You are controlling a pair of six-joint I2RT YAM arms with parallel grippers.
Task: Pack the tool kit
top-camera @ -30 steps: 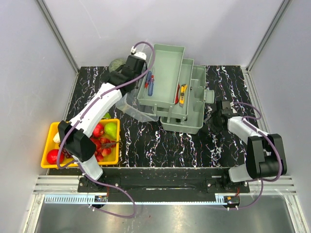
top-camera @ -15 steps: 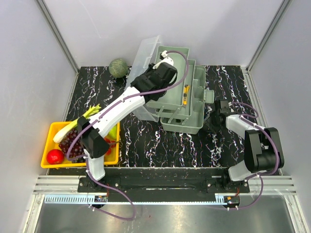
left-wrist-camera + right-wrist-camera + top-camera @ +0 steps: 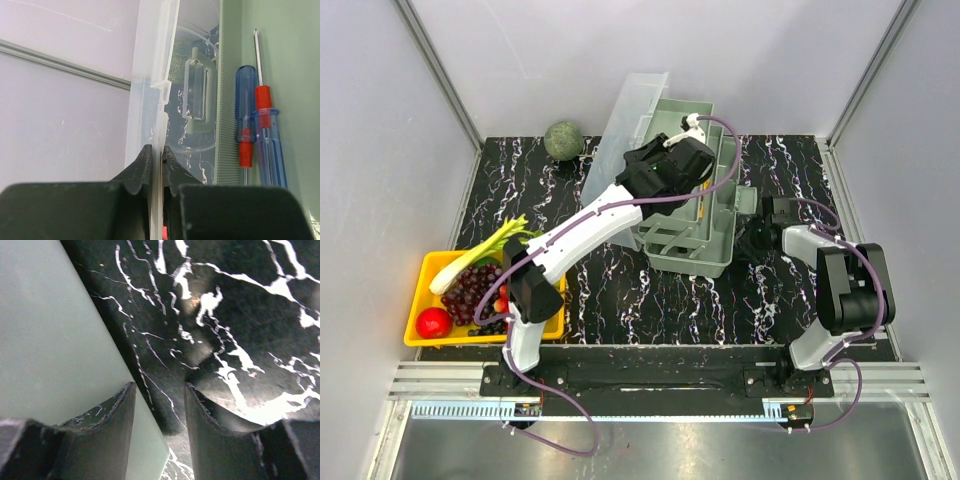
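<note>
1. Far left: yellow tray [image 3: 415, 300] of fruit, no part of this job; to be left alone.
2. Lid [image 3: 625, 130]: thin translucent plastic, tilted up at the box's left rear. Left fingers [image 3: 137, 172] closed on its edge. Probably light, flexible and slick; best pinched at the stiffer rim and swung slowly.
3. Two blue-handled screwdrivers [image 3: 247, 112] side by side in a fold-out tray [image 3: 280, 50]. Liable to roll if jolted.
4. Toolbox [image 3: 695, 255]: mid-tabletop, trays stepped out. Stiff shell, bulky, likely to slide when pushed.
5. Right fingers [image 3: 117, 410] apart, gripping nothing, low over tabletop [image 3: 240, 315] just beside the box's right wall. Suited to bracing.
</note>
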